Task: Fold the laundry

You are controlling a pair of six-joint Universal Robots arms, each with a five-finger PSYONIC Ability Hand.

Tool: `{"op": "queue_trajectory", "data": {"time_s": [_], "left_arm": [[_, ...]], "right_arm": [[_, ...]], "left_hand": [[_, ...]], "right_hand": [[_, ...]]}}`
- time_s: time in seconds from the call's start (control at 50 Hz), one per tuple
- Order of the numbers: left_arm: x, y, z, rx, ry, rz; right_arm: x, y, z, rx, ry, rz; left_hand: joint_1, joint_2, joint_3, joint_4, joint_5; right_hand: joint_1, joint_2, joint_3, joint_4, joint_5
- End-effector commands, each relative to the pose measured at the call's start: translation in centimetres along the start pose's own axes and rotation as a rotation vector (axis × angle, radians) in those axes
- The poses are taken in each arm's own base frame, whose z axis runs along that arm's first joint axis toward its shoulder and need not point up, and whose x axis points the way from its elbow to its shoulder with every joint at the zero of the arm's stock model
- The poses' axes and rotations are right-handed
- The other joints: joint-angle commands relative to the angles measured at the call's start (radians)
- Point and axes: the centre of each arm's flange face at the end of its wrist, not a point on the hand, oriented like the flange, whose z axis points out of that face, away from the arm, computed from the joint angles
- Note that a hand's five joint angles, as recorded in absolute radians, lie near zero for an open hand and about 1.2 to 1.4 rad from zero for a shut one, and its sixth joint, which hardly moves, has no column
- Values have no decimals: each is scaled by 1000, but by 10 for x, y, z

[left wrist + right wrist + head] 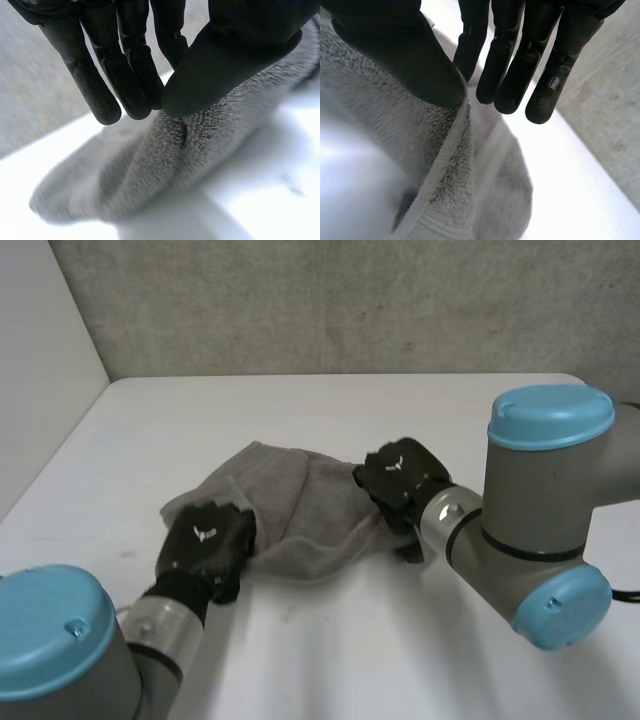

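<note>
A grey towel (300, 510) lies bunched in the middle of the white table (340, 420). My left hand (208, 548) is at its near left end; in the left wrist view the thumb (225, 55) presses the terry cloth (165, 160) against the fingers (125, 75), a pinch on the edge. My right hand (400, 480) is at the towel's right end. The right wrist view shows its thumb (405, 55) pinning the hemmed edge (445, 170) against the straight fingers (520, 65). The towel sags between both hands.
A grey concrete wall (350, 300) stands behind the table. A pale side wall (40, 370) borders the table's left edge. The right arm's elbow (545, 510) sits over the table's right side.
</note>
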Motion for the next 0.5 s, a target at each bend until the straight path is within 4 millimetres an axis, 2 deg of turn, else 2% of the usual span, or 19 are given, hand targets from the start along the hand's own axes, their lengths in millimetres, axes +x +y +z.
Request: {"op": "queue_trajectory", "data": {"time_s": [0.02, 0.04, 0.06, 0.08, 0.1, 0.14, 0.16, 0.2, 0.26, 0.3, 0.32, 0.36, 0.42, 0.46, 0.5], "left_arm": [[0, 2, -6, -47, 13, 10], [-1, -2, -4, -34, 9, 12], [-1, -2, -4, -34, 8, 12], [-2, -9, -1, -9, 4, 13], [-2, -10, -1, -8, 4, 13], [-5, -26, 8, 45, -1, 32], [-5, -27, 8, 46, -1, 33], [-20, -41, 25, 93, -7, 81], [-31, -48, 34, 114, -2, 111], [-46, -57, 50, 158, 47, 169], [-46, -57, 50, 158, 47, 169], [-52, -65, 62, 209, 132, 211], [-53, -65, 70, 218, 175, 216], [-58, -58, 85, 190, 234, 212], [-61, -54, 91, 167, 246, 205]], "right_arm": [[-4, 7, -11, -26, -12, 1], [-4, 10, -14, -35, -12, 3], [-3, 15, -16, -49, -14, 8], [-3, 15, -16, -49, -14, 8], [-4, 19, -18, -60, -18, 11], [-5, 23, -19, -68, -21, 13], [-7, 25, -20, -70, -22, 15], [-9, 29, -20, -71, -21, 14], [-10, 34, -19, -66, -15, 16], [-11, 36, -19, -65, -11, 16], [-12, 38, -19, -63, -11, 16], [-12, 39, -19, -63, -11, 16], [-14, 41, -20, -68, -14, 17], [-15, 42, -20, -68, -16, 17], [-15, 42, -20, -70, -17, 17]], "left_hand": [[-62, -92, -90, -92, -84], [-372, -402, -400, -402, -395], [-375, -405, -403, -405, -398], [-625, -655, -653, -655, -648], [-628, -657, -656, -658, -650], [-871, -900, -898, -900, -893], [-871, -901, -899, -901, -894], [-895, -924, -923, -925, -917], [-895, -924, -923, -925, -917], [-886, -916, -914, -916, -909], [-886, -916, -914, -916, -908], [-869, -898, -897, -899, -891], [-833, -863, -861, -863, -856], [-760, -790, -788, -790, -782], [-757, -787, -785, -787, -779]], "right_hand": [[425, 221, 211, 203, 236], [425, 221, 211, 203, 236], [425, 221, 211, 203, 236], [425, 221, 211, 203, 236], [425, 221, 211, 203, 236], [425, 221, 211, 203, 236], [425, 221, 211, 203, 236], [425, 221, 211, 203, 236], [425, 221, 211, 203, 236], [425, 221, 211, 203, 236], [425, 221, 211, 203, 236], [425, 221, 211, 203, 236], [425, 221, 211, 203, 236], [425, 221, 211, 203, 236], [425, 221, 211, 203, 236]]}}
